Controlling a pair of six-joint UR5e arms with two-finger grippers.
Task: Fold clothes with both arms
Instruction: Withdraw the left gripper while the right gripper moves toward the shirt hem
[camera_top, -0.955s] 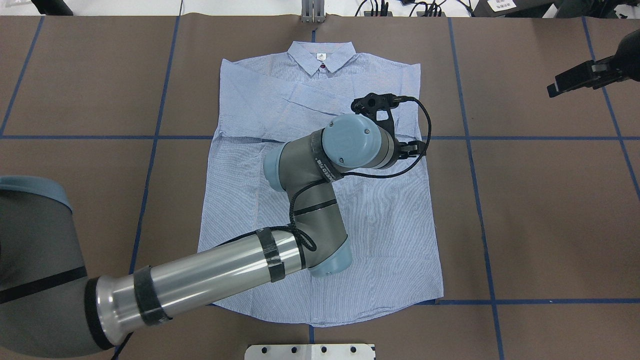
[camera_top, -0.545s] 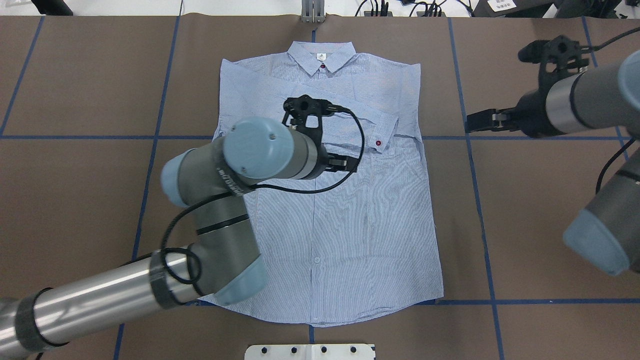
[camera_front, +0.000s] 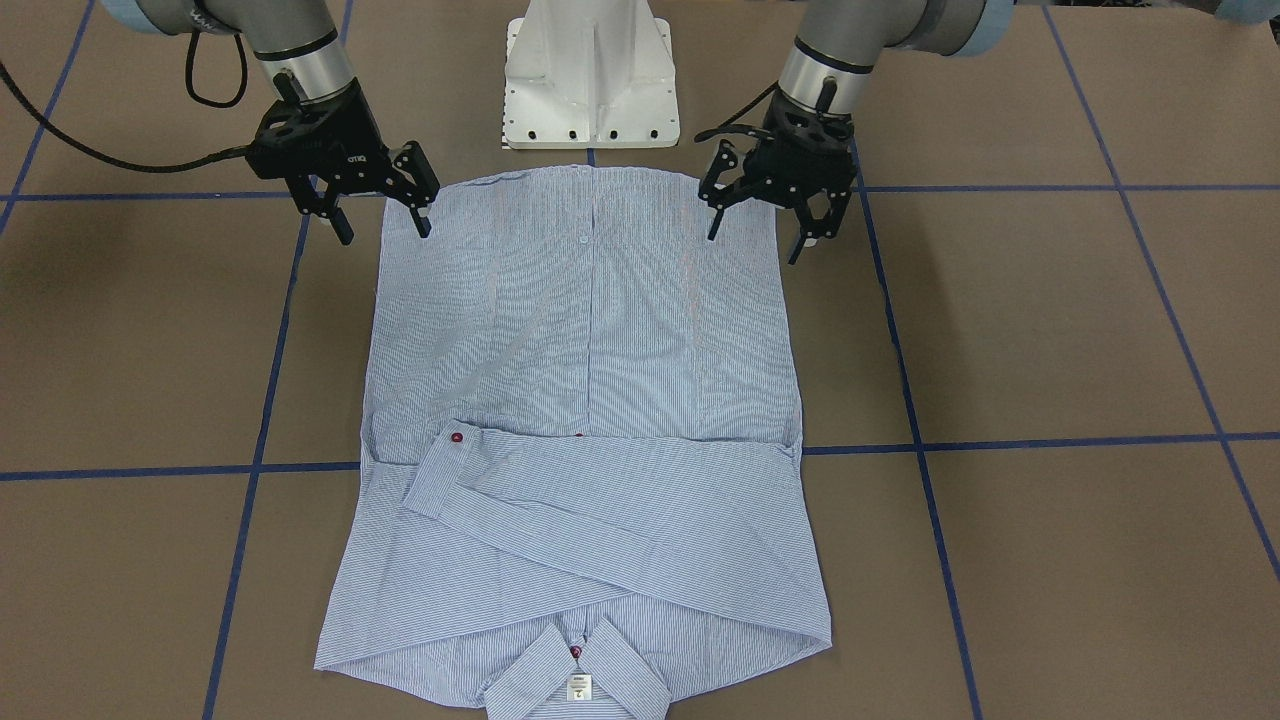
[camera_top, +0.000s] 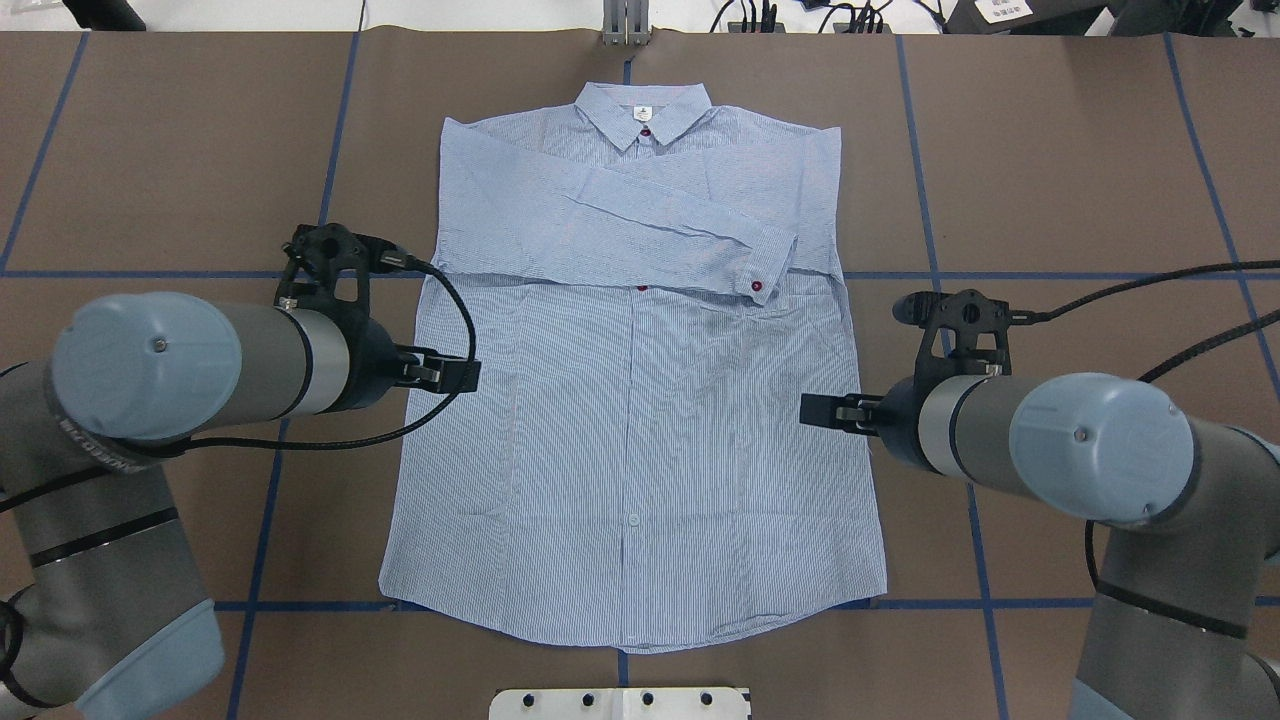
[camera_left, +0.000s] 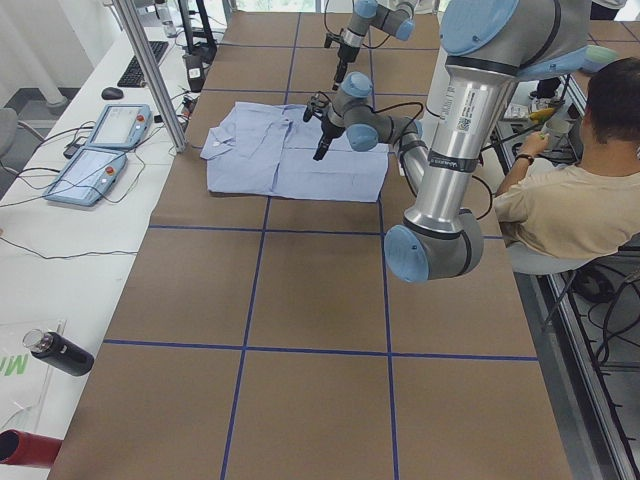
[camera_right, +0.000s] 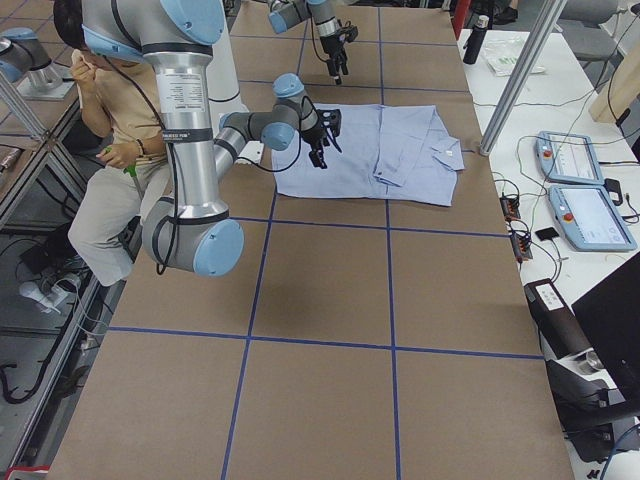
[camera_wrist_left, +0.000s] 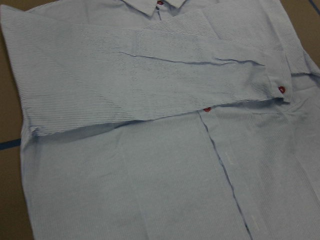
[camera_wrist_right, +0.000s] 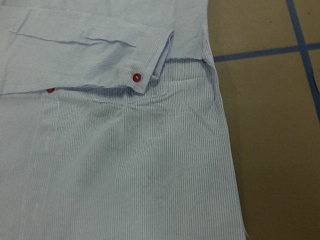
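"OTIQ" on the right hand (camera_front: 385, 234)

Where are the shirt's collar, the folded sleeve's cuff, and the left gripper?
collar (camera_top: 615, 115), overhead view, on the collar flap toward the view's left.
cuff (camera_top: 765, 262), overhead view, on the middle of the cuff.
left gripper (camera_top: 462, 375), overhead view, midway between its fingertips.

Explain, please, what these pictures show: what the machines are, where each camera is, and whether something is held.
The machine is a robot at a table: its left arm and right arm each end in a two-finger gripper. One camera looks down from above the table, one faces it, two stand at the table's ends, two sit on the wrists. A striped button-up shirt lies flat, a sleeve folded across the chest. The left gripper and right gripper are open beside its side edges; nothing is held.
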